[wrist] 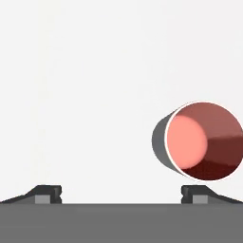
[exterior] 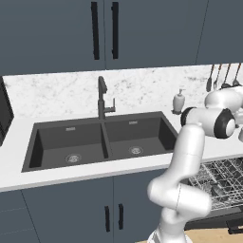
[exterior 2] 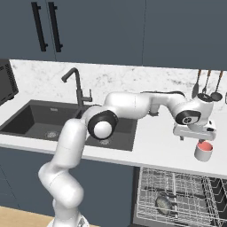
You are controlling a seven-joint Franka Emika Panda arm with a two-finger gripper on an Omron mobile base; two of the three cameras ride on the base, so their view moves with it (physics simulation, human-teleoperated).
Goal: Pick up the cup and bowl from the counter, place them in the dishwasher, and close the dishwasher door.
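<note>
We see the gripper hanging over the counter with its two dark fingertips set wide apart and nothing between them. The cup, a round cylinder with grey outside and a smooth red inside, stands upright on the white stone just beside the right fingertip. Below the counter edge, the dishwasher shows its silver wire rack pulled out. To the left lies the matte black double sink.
</note>
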